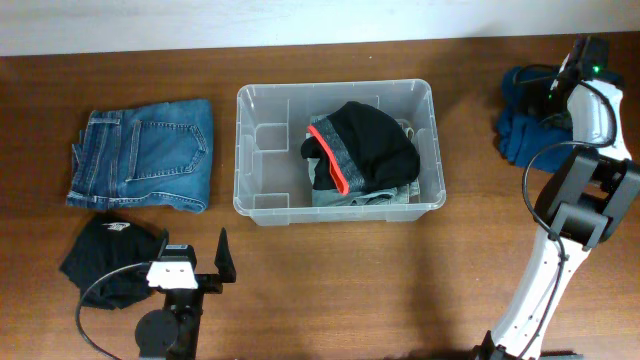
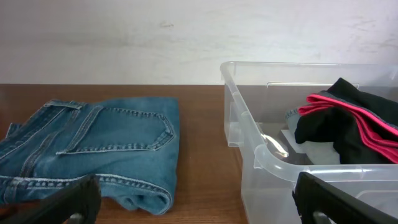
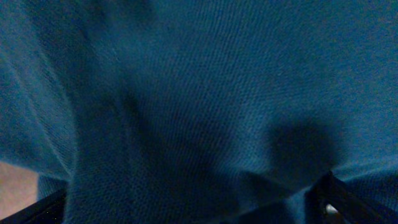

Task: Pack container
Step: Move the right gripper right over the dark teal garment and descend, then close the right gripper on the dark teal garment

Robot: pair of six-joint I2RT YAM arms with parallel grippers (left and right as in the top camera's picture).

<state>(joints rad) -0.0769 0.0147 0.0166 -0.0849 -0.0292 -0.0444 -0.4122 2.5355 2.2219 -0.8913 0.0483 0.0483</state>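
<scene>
The step in hand is the pick of the dark blue knit garment [image 3: 199, 93]. My right jaws are spread wide and sit so low over it that its weave fills everything between them, both fingertips [image 3: 348, 200] just showing at the bottom corners. Whether they touch the cloth I cannot tell, but nothing is pinched. My left jaws are also spread and empty, parked well above the desk [image 1: 400, 290] with folded jeans [image 1: 145, 155] ahead to their left and a crumpled black garment [image 1: 100, 262] close beside them on the left. The container [image 1: 268, 160] lies between my 2 sets of jaws, ahead and to the right of the left ones and well to the left of the right ones. It stands upright with its mouth open to the ceiling, its long axis running side to side across the desk, 1 rounded corner nearest my left jaws. A black piece with red-orange trim [image 1: 365, 145] and something grey fill its right half. Next, I judge, the right jaws must close on a thick fold, lift clear, and carry it left over the rim.
</scene>
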